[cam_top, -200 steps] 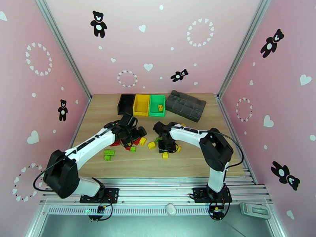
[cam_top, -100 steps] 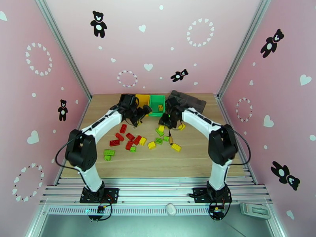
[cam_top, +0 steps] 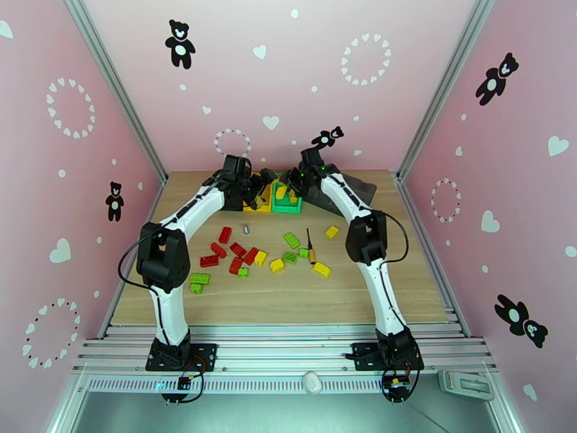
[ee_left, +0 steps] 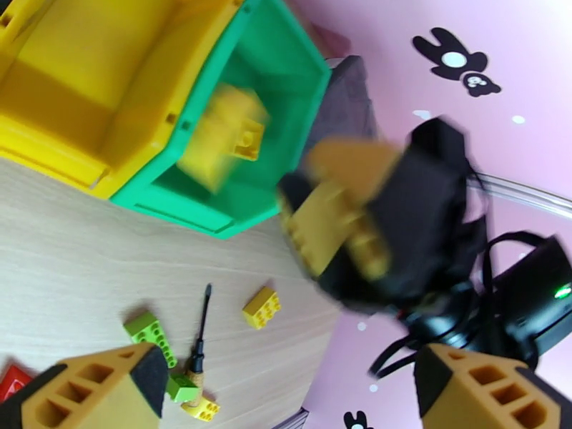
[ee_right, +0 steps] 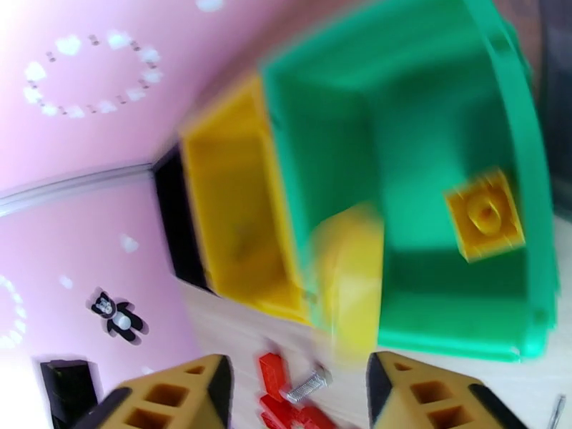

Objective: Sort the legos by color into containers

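while the right gripper (ee_right: 297,395) hangs above the green bin (ee_right: 429,87), its jaws stand partly apart and a blurred yellow brick (ee_right: 350,280) shows loose of them, over the bin's edge; the left gripper (ee_left: 286,395) gapes wide, holding nothing.

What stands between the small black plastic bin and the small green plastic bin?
The open yellow plastic bin, side by side with both; the right wrist view shows it.
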Tool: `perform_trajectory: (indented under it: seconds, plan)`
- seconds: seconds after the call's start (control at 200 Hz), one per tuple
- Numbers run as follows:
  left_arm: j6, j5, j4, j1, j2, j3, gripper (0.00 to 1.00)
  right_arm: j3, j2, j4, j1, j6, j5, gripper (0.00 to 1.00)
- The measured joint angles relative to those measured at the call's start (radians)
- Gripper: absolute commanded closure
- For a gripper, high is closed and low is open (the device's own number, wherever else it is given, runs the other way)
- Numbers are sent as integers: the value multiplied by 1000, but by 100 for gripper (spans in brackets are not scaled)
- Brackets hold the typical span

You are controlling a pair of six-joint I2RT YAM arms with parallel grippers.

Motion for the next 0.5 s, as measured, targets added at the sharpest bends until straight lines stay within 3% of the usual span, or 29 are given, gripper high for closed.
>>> perform_trajectory:
  seconds: [0.325,0.495]
  plan:
    - [138,-80,-168,0,-109,-85,9,22,-12,-148,-16,-108,9,42]
    - [251,-172,-282,-28,-155,-127,13,-175,-171,-249,-3,-247,64,46]
